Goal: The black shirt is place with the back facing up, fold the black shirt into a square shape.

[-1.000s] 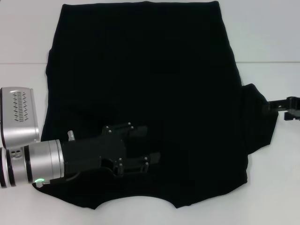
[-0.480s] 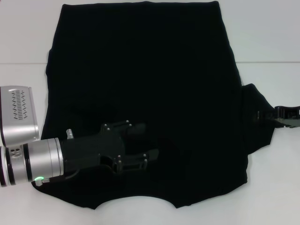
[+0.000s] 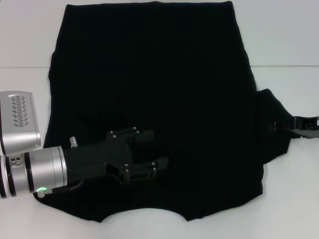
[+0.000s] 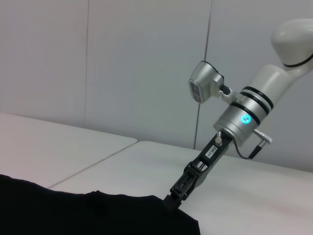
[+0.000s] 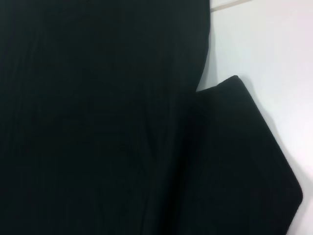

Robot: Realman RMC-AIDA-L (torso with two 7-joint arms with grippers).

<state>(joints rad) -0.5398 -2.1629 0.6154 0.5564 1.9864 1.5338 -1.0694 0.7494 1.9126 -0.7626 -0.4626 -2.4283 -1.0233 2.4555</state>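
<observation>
The black shirt (image 3: 154, 104) lies spread flat on the white surface (image 3: 284, 45), its plain side up, one short sleeve sticking out toward the robot's right. The left end effector (image 3: 157, 150) is held well above the near part of the cloth, fingers spread apart and holding nothing. The right end effector (image 3: 299, 124) sits at the outer hem of that right sleeve; the left wrist view shows its tip (image 4: 172, 199) down at the fabric edge, but black on black hides whether the fingers are pinched on the cloth, so I cannot tell.

The step in hand looks like taking the right sleeve to fold it inward over the body. The main risk is a shallow bite: if only the hem's top layer is caught, the sleeve may slip free partway across and land crumpled. Dragging instead of lifting could also pull the whole shirt sideways, skewing the later folds, since the left end effector is not pinning it.
</observation>
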